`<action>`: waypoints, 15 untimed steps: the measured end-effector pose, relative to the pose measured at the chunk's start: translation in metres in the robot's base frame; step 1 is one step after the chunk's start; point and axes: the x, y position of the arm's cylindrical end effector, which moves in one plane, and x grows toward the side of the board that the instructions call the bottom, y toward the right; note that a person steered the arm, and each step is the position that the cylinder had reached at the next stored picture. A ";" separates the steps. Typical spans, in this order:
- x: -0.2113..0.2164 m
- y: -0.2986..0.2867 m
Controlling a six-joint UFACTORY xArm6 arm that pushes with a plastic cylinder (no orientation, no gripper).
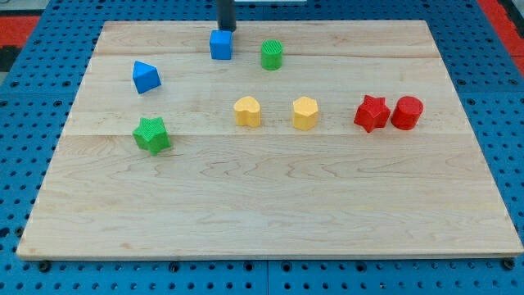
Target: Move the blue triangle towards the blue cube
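Note:
The blue triangle (146, 76) lies on the wooden board at the view's upper left. The blue cube (221, 45) sits near the board's top edge, up and to the right of the triangle. My tip (226, 29) is the lower end of the dark rod at the view's top. It stands just above the blue cube, touching or almost touching its far side, and well to the right of the triangle.
A green cylinder (272, 54) stands right of the blue cube. A green star (152, 134) lies below the triangle. A yellow heart-like block (247, 111) and a yellow hexagon (304, 113) sit mid-board. A red star (372, 113) and red cylinder (407, 112) sit at the right.

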 end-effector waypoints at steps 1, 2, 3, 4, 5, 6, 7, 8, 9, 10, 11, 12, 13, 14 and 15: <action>0.026 -0.014; 0.043 -0.010; 0.008 -0.032; -0.012 -0.097; 0.045 -0.076; 0.122 -0.070; 0.164 -0.057; 0.125 -0.117; 0.162 -0.146; 0.163 -0.195; 0.137 -0.166; 0.122 -0.123; 0.142 -0.130; 0.117 -0.202; 0.094 -0.171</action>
